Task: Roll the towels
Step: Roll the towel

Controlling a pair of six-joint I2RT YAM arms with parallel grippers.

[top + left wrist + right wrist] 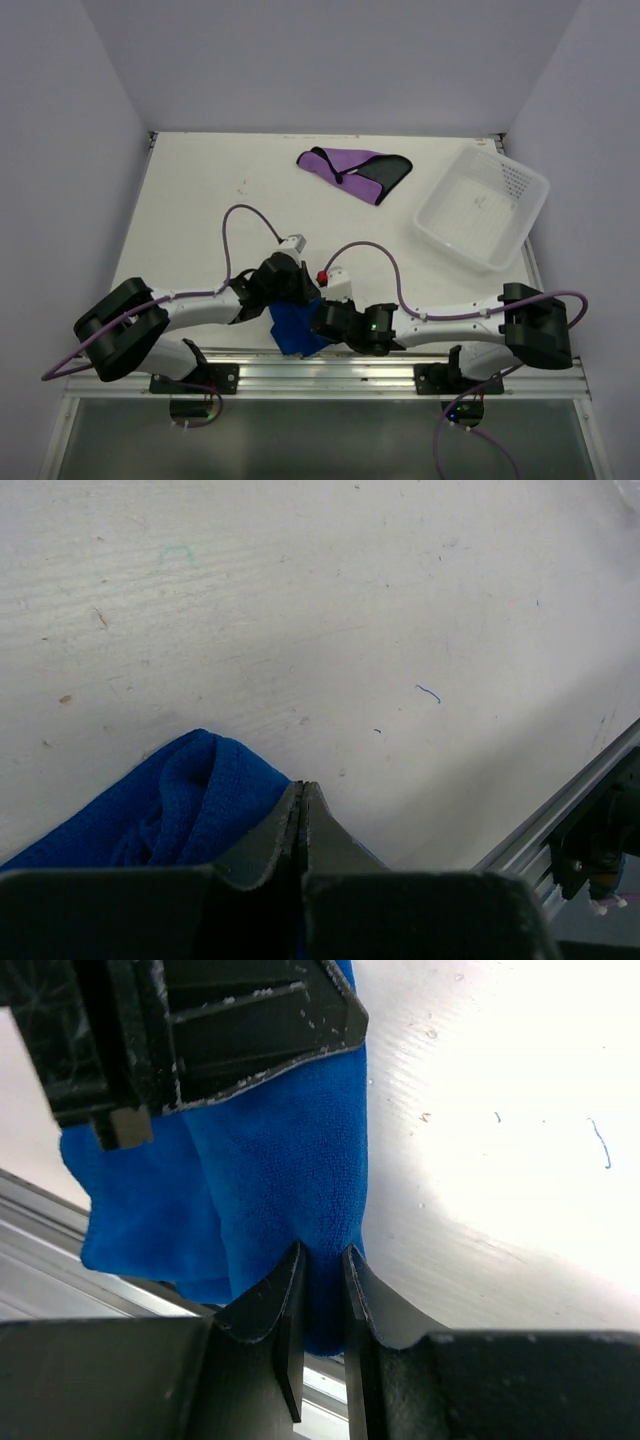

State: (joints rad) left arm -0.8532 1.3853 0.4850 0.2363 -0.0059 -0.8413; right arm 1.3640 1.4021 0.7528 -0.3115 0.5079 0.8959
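The bright blue towel (pixel 296 332) lies bunched at the table's near edge, between my two grippers. My left gripper (pixel 303 303) is shut, its jaws pressed together at the towel's edge (pixel 190 800), with nothing between them. My right gripper (pixel 322 322) is shut on a fold of the same towel (pixel 280 1180), pinching it between both fingers. The left gripper's fingers (pixel 250 1020) lie on the towel just beyond. The purple towel (pixel 355 172), with its black section, lies folded at the far middle of the table, untouched.
A white perforated basket (pixel 530 215) stands at the far right. The aluminium rail (pixel 330 362) runs along the near table edge, right under the blue towel. It also shows in the left wrist view (pixel 560 820). Walls close in the table's sides and back.
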